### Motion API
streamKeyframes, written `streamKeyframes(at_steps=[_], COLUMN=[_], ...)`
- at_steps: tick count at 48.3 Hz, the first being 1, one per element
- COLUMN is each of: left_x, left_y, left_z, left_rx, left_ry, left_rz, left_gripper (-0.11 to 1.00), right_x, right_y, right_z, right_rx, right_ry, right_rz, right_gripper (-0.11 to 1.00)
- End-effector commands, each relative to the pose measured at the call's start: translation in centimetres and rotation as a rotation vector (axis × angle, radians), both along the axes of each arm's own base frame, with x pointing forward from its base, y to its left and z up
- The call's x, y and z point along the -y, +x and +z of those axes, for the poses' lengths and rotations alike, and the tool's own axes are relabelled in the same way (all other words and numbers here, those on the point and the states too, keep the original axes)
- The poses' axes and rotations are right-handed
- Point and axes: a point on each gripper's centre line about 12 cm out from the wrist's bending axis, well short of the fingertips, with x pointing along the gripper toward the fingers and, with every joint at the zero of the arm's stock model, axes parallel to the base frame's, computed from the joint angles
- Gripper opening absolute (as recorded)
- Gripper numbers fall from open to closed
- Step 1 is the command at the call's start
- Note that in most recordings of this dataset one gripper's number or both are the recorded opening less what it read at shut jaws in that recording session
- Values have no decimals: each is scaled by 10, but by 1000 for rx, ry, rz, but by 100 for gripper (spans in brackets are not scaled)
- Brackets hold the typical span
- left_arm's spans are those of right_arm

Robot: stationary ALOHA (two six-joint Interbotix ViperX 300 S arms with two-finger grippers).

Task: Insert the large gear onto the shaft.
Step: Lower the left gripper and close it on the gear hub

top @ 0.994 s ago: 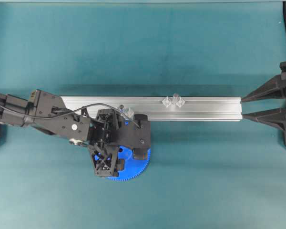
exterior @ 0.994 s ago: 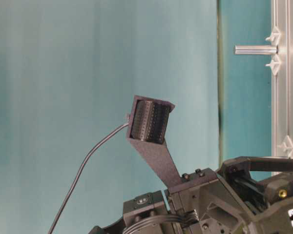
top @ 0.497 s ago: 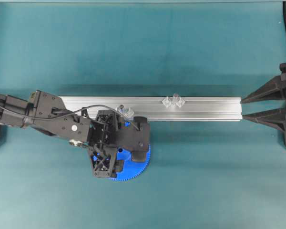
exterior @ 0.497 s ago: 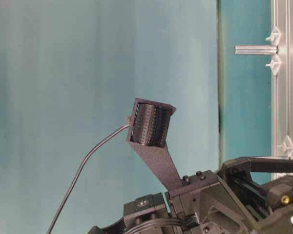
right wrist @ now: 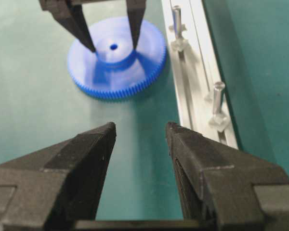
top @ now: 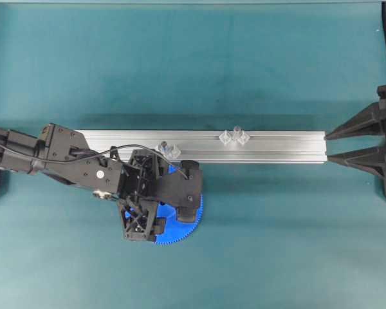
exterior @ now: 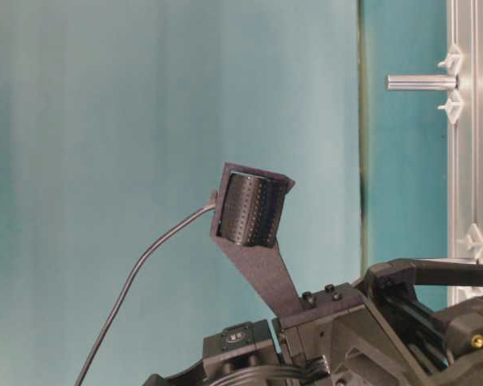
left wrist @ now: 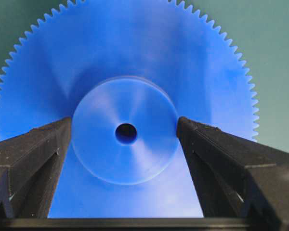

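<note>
While the large gear [right wrist: 116, 57] lies flat on the green mat [top: 276, 244], just at six o'clock of the aluminium rail [top: 270, 147], the left gripper [left wrist: 125, 132] brackets its raised hub, jaws spread, contact hard to judge. Open mat lies around the gear except toward the rail. The right gripper [right wrist: 140, 132] waits at three o'clock, jaws spread, empty. From overhead, the left arm hides most of the gear. Which of the two pins [right wrist: 177, 21] is the shaft is unclear.

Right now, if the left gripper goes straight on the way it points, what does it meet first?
Probably the large gear: the left gripper has its open jaws on either side of the raised hub. Whether they touch it already is unclear.
</note>
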Motion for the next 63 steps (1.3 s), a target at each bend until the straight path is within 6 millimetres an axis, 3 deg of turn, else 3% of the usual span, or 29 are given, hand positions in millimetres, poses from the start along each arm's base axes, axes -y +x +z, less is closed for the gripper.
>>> streamKeyframes(at_steps=[1,14,36,44,63], left_x=[7,11,12,11,13], left_y=[-3,-2,0,2,5], left_z=[-4,-13,-11,1,32], left_rx=[-16,-37,-8,26,120], left_ry=[4,9,0,-2,-17], left_rz=[-21,-34,-27,-33,-37], left_gripper=[92,92,90,77,77], right_x=[0,0,0,0,0], right_y=[2,0,-1,-1,-1], right_z=[4,5,3,4,4], right_rx=[15,26,21,21,24], right_ry=[7,6,6,7,7], right_rz=[-2,-2,-2,-2,-2], right_gripper=[57,57,57,57,57])
